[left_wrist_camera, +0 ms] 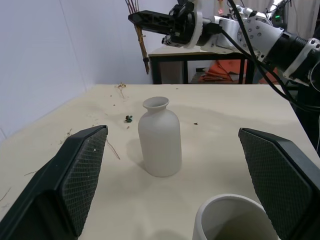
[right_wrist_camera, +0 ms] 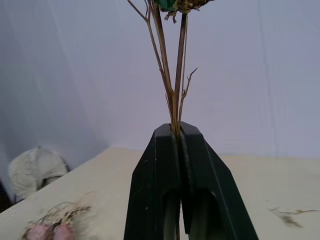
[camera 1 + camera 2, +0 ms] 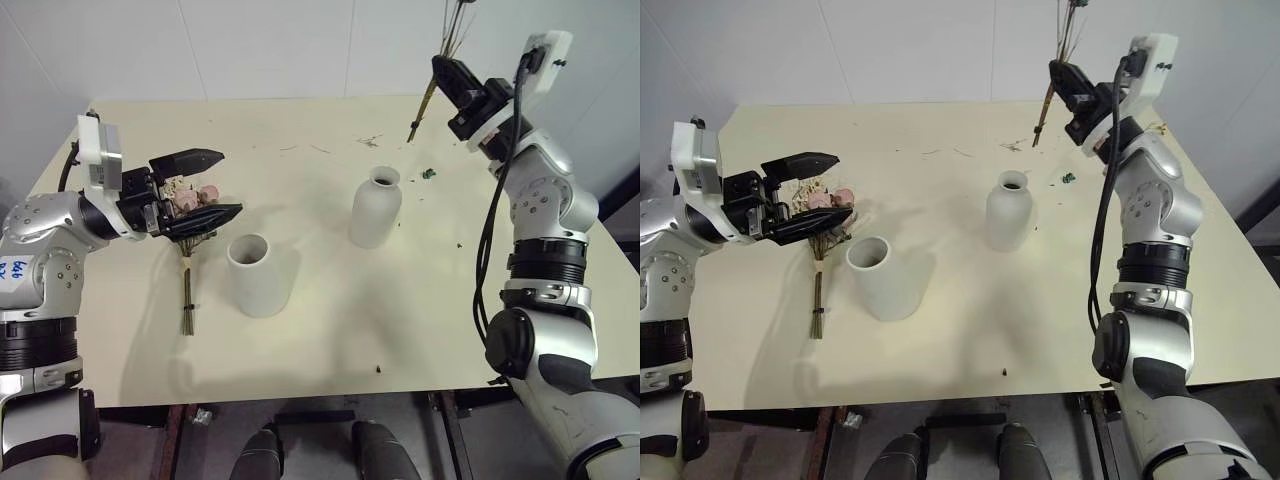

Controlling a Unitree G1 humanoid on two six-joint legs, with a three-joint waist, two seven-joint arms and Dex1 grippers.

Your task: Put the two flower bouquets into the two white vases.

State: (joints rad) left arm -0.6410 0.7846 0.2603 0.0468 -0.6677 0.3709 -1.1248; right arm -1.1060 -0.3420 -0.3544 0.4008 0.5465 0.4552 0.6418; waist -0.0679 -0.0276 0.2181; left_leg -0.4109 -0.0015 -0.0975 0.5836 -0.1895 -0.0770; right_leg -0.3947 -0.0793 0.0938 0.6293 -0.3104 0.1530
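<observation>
The rose bunch lies on the table at the robot's left, heads away from the robot and tied stems toward it, just beside the wide vase, while the thin spray is lifted clear of the table at the far right, its stems pinched between the pressed-together fingers of the right gripper. The left gripper hangs over the rose heads with its fingers spread wide, holding nothing. The bottle vase stands upright between the wide vase and the raised spray, apart from both, with small bits scattered on the table near it.
</observation>
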